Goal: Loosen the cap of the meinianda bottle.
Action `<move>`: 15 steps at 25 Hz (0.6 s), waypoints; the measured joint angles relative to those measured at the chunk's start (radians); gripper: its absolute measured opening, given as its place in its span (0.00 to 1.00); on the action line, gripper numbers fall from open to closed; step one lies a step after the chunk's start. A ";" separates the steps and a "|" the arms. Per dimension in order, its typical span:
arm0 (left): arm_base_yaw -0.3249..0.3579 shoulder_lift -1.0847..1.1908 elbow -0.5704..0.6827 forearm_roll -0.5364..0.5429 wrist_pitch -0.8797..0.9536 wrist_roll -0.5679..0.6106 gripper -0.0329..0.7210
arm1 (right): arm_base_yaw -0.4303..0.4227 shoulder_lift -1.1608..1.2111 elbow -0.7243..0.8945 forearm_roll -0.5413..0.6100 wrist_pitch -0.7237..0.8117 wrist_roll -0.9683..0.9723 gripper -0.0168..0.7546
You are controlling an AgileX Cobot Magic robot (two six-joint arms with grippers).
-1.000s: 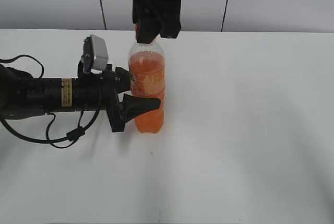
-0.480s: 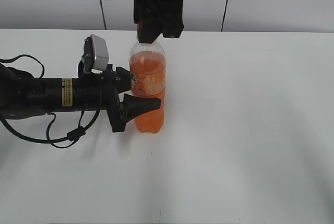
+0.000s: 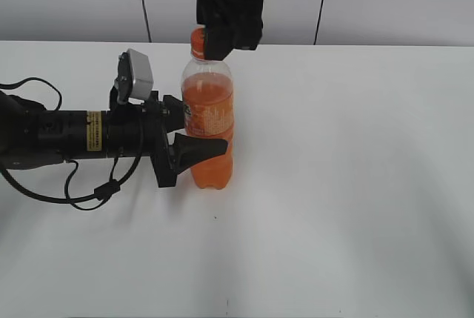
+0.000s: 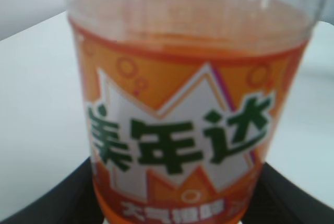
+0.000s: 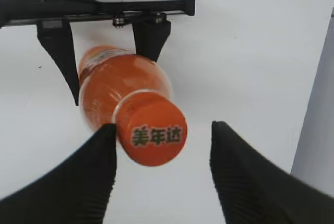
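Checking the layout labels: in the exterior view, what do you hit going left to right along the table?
Black cable loop → left arm → wrist camera → left gripper → soda bottle, held at the label, then bare table.

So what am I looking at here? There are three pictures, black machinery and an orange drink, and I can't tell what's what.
These are two robot arms at a white table. The wide picture is from a camera in front. The other two come from cameras on each arm's wrist. The left gripper reaches in sideways, its jaws closed around the meinianda bottle, which stands upright; its camera sees the label close up. The right gripper hangs above, looking down at the orange cap. Its jaws are spread: one dark finger is at the cap's edge, the other stands clear, so it is not gripping the cap.
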 joint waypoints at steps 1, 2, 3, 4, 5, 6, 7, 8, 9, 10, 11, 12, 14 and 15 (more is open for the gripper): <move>0.000 0.000 0.000 0.000 0.000 0.000 0.61 | -0.001 0.000 0.000 0.000 -0.001 0.003 0.57; 0.000 0.000 0.000 0.001 0.000 0.000 0.61 | -0.002 -0.001 0.000 0.000 -0.002 0.004 0.61; 0.000 0.000 0.000 0.002 0.000 0.000 0.61 | -0.002 -0.002 0.000 0.002 -0.004 0.004 0.64; 0.000 0.000 0.000 0.002 0.000 0.000 0.61 | -0.002 -0.002 0.000 0.005 -0.004 0.006 0.66; 0.000 0.000 0.000 0.002 0.000 0.000 0.61 | -0.002 -0.003 0.000 0.007 -0.005 0.008 0.68; 0.000 0.000 0.000 0.002 0.000 0.000 0.61 | -0.002 -0.007 0.000 0.008 -0.005 0.012 0.68; 0.000 0.000 0.000 0.002 0.000 0.000 0.61 | -0.002 -0.011 0.000 0.010 -0.005 0.018 0.69; 0.000 0.000 0.000 0.002 0.000 0.000 0.61 | -0.002 -0.017 0.000 0.010 -0.005 0.023 0.69; 0.000 0.000 0.000 0.002 0.000 0.000 0.61 | -0.002 -0.026 0.000 0.011 -0.005 0.033 0.69; 0.000 0.000 0.000 0.002 0.000 0.000 0.61 | -0.002 -0.038 0.000 0.011 -0.006 0.049 0.69; 0.000 0.000 0.000 0.002 0.000 0.000 0.61 | -0.002 -0.050 0.000 0.011 -0.006 0.071 0.69; 0.000 0.000 0.000 0.002 0.000 0.000 0.61 | -0.002 -0.061 0.000 0.011 -0.006 0.097 0.69; 0.000 0.000 0.000 0.002 0.000 0.000 0.61 | -0.002 -0.085 0.000 0.014 -0.006 0.177 0.69; 0.000 0.000 0.000 0.002 0.000 0.000 0.61 | -0.002 -0.093 0.000 0.018 -0.006 0.222 0.69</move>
